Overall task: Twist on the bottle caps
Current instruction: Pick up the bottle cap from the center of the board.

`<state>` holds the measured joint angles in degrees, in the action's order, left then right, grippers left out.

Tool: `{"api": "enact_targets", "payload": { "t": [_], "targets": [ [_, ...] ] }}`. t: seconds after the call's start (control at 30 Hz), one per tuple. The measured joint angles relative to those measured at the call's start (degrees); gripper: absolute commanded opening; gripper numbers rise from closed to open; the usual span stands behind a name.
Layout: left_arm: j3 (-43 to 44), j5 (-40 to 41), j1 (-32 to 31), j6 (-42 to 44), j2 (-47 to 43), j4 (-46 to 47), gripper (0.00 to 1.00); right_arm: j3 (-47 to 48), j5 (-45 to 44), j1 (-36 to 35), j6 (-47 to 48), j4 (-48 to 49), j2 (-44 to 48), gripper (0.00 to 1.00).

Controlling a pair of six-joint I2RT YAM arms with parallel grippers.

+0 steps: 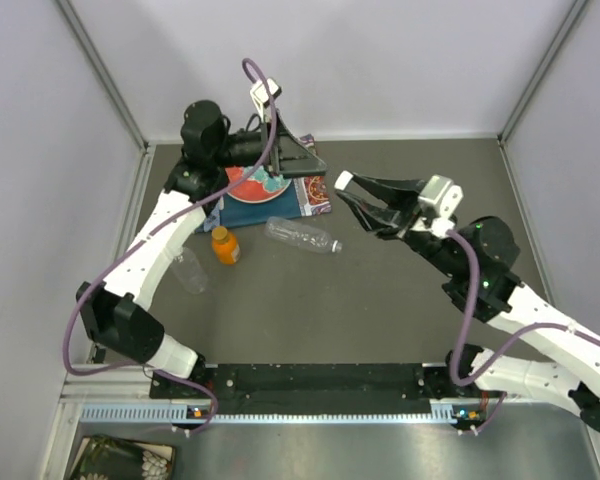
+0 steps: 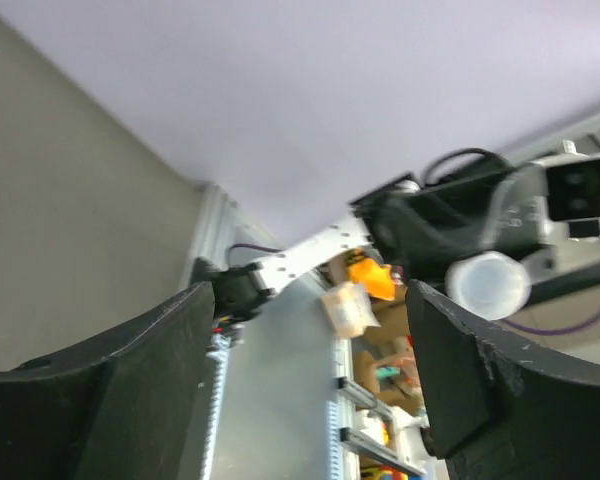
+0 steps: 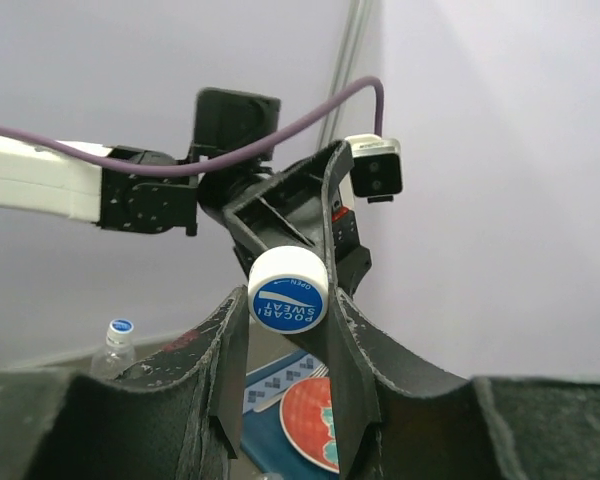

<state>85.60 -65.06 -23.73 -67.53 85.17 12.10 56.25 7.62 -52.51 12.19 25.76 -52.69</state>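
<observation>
My right gripper (image 1: 348, 190) is shut on a white bottle cap (image 3: 287, 302) with a blue printed top, pinched between its fingertips above the table. The same cap (image 2: 488, 285) shows past my left gripper (image 2: 315, 380), which is open with nothing between its fingers and hangs just beyond it, over the plate (image 1: 298, 158). One clear bottle (image 1: 302, 236) lies on its side mid-table. The squat orange bottle (image 1: 225, 245) stands to its left. A second clear bottle (image 1: 188, 270) stands by the left arm; in the right wrist view a clear bottle (image 3: 115, 345) carries a blue-topped cap.
A red-and-teal plate (image 1: 242, 190) rests on a patterned mat (image 1: 315, 195) at the back, under the left gripper. Grey walls close in the table on three sides. The left arm's purple cable (image 1: 265, 110) loops above the plate.
</observation>
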Motion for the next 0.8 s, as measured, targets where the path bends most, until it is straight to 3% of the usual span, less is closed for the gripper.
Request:
{"api": "enact_targets", "payload": {
  "t": [0.07, 0.2, 0.33, 0.47, 0.8],
  "targets": [
    [4.5, 1.1, 1.9, 11.2, 1.6, -11.5, 0.85, 0.0, 0.0, 0.0, -0.4, -2.1, 2.6, 0.23],
    [17.6, 8.7, 4.0, 41.8, 7.5, -35.5, 0.87, 0.0, 0.0, -0.1, -1.7, -5.9, 8.3, 0.24],
    [20.0, 19.4, 2.7, 68.6, 11.0, -49.6, 0.92, 0.2, 0.0, -0.1, -3.0, -9.0, 12.7, 0.24],
    [17.1, 30.1, -0.2, 92.0, 14.0, -56.4, 0.95, 1.8, 0.0, -0.1, -3.6, -11.2, 13.8, 0.24],
    [7.9, 41.1, -5.8, 125.5, 18.9, -59.3, 0.98, 2.0, 0.0, -0.2, -4.4, -15.9, 14.6, 0.24]
  ]
}}
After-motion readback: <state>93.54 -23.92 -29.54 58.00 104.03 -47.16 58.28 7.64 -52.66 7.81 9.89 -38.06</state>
